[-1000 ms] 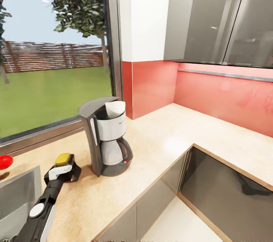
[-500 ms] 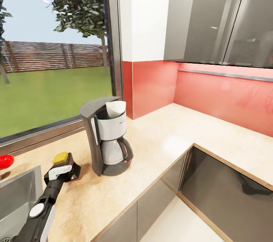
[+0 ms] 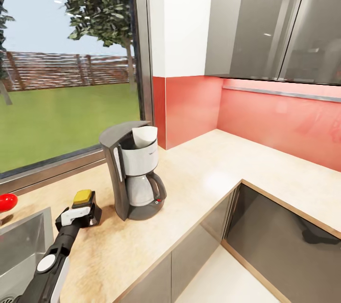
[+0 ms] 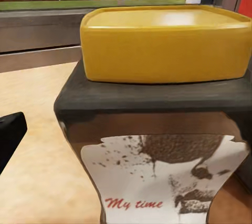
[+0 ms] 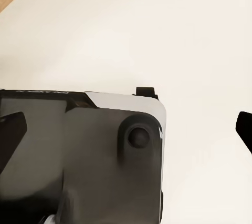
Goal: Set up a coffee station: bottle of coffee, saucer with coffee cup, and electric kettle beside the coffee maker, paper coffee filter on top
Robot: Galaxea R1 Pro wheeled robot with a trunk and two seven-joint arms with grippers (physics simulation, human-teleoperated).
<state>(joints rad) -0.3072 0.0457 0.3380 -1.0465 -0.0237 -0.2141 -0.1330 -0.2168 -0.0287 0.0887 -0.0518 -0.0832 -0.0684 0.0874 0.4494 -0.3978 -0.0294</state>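
Note:
The coffee maker (image 3: 135,175) stands on the countertop (image 3: 203,170) with the white paper coffee filter (image 3: 144,136) in its open top. Just left of it is the bottle of coffee (image 3: 83,197), black with a yellow cap. My left gripper (image 3: 79,212) is around the bottle's body. In the left wrist view the bottle of coffee (image 4: 157,103) is very close. One fingertip (image 4: 10,134) stands clear of its side, so the left gripper (image 4: 134,134) is open around it. My right gripper (image 5: 131,129) is open with nothing between its fingers.
A steel sink (image 3: 21,241) is set into the counter at the left, with a red object (image 3: 5,202) behind it. Dark grey wall cabinets (image 3: 274,23) hang over the counter's right run. The right wrist view looks down past a dark part of the robot (image 5: 84,161) at pale floor.
The bottle's yellow cap has shifted a little to the right, toward the coffee maker, and now sits more level. The left arm has barely moved.

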